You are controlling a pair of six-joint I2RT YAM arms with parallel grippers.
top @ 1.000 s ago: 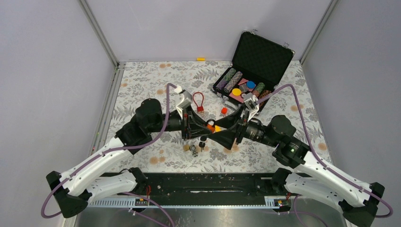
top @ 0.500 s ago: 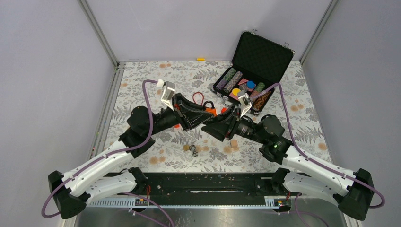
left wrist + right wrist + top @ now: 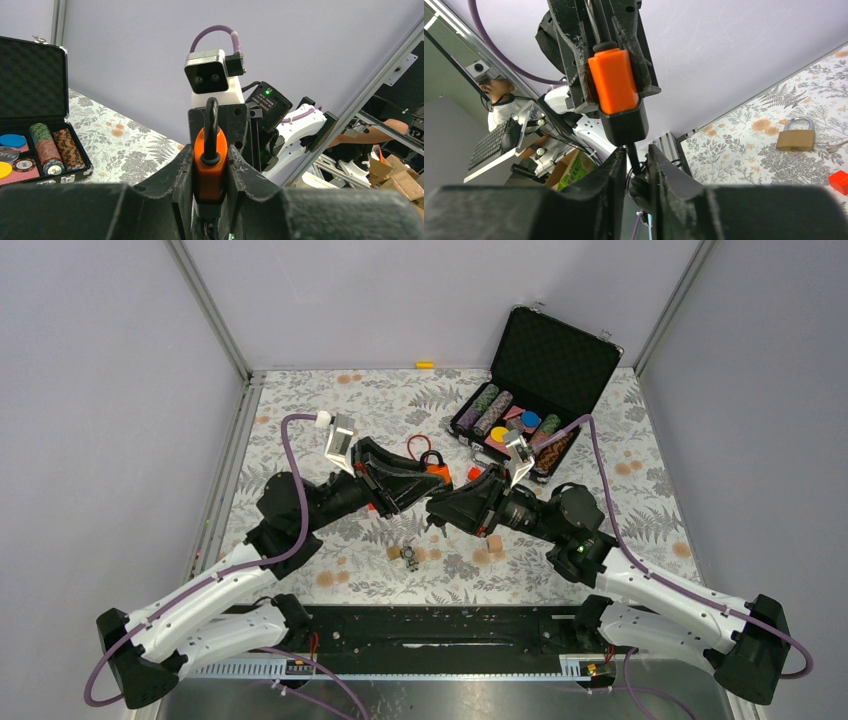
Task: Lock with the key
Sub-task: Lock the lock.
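**Left gripper** [image 3: 210,175]: closed on the orange padlock [image 3: 210,156]. The body was pinched at centre frame in the left wrist view, with the shackle upward. Whether the shackle was seated could not be told.

**Right gripper** [image 3: 636,167]: nearly closed on the key [image 3: 632,155]. The dark head was clamped low in the right wrist view. The shaft was pointed up at the black underside of the padlock and met it. How deep it was inserted could not be told.

**Position**: both items were held above the table [image 3: 300,410], at the centre of the top view, with the grippers nose to nose.

**Step judged in hand**: seating the key, then turning it.

**Handling notes**:
- The shaft should be kept in line with the keyway and pushed fully home before any twist.
- The turn should be made by wrist roll only, about the shaft's own axis.
- The left grip should be kept firm so the padlock body is not spun.
- A sideways load would risk the key slipping in the fingers.

**Also on the table**:
- brass padlock [image 3: 795,138], right of the right wrist view
- red padlock [image 3: 421,450], just above the grippers in the top view
- open case [image 3: 556,358] of chips, upper right of the top view
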